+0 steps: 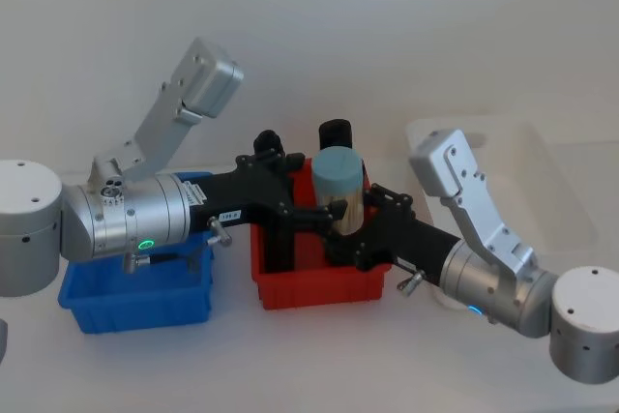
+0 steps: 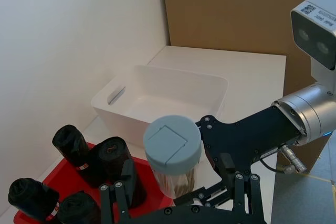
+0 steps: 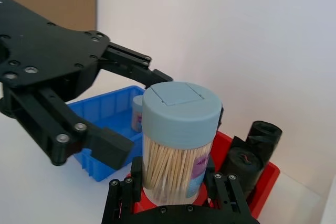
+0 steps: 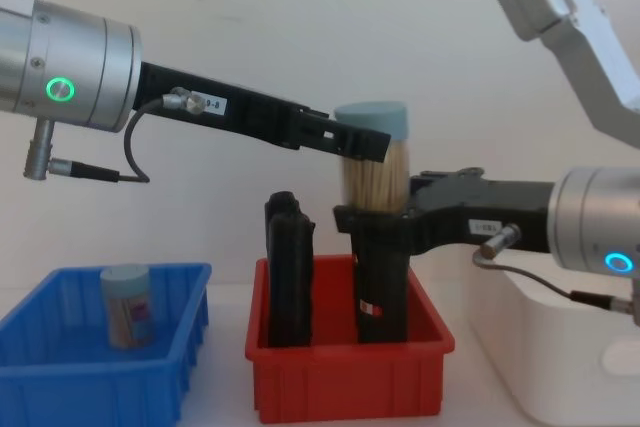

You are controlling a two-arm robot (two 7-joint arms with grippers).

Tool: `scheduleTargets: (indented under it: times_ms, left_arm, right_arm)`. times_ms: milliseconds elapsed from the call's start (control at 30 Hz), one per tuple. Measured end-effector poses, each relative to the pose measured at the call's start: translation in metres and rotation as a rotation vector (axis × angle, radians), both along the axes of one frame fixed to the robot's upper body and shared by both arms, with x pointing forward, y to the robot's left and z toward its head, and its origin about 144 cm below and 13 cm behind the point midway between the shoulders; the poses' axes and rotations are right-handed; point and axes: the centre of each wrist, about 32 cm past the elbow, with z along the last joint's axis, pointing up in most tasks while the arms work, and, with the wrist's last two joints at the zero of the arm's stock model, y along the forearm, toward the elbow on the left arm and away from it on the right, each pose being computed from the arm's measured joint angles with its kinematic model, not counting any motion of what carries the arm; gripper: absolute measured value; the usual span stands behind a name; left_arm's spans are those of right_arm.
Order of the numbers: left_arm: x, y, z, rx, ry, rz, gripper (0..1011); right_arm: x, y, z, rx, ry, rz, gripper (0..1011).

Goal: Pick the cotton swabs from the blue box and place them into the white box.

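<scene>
Cotton swabs with tan wooden sticks fill a small clear cylindrical tub (image 4: 375, 162) with a pale blue-grey round cap, which is held upright in the air above the red bin.

A large white plastic box (image 2: 125, 121) with rounded corners and an oval handle cut-out stands on the white table (image 1: 290, 365), on the robot's right. The two silver arms reach inward from either side and meet over the middle.

A shallow red rectangular plastic bin (image 4: 345, 377) sits in the centre, with a shallow bright-blue plastic box (image 4: 60, 387) just beside it on the robot's left. Tall black upright blocks (image 4: 288, 272) stand in the red bin.

The right gripper (image 4: 375, 217) is clamped on the lower part of the raised tub, one black finger on each side of its base. The left gripper (image 4: 360, 144) is level with the tub's cap, its fingers spread. The right wrist view shows one finger at the cap's rim and the other well clear of the tub wall.

A second tub of swabs (image 4: 127, 304), with a paper label, stands upright inside the blue box.
</scene>
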Motion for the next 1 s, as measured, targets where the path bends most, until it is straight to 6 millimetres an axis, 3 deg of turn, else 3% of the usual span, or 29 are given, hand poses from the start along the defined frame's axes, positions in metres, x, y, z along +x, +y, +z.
scheduleTargets:
  times_ms: [600, 1000]
  left_arm:
    - [0.000, 0.000, 0.000, 0.000, 0.000, 0.000, 1004]
    - [0.000, 0.000, 0.000, 0.000, 0.000, 0.000, 1004]
  right_arm:
    - [-0.014, -0.040, -0.009, 0.113, 0.005, -0.250, 667]
    - [-0.010, -0.065, -0.019, 0.147, 0.010, -0.441, 667]
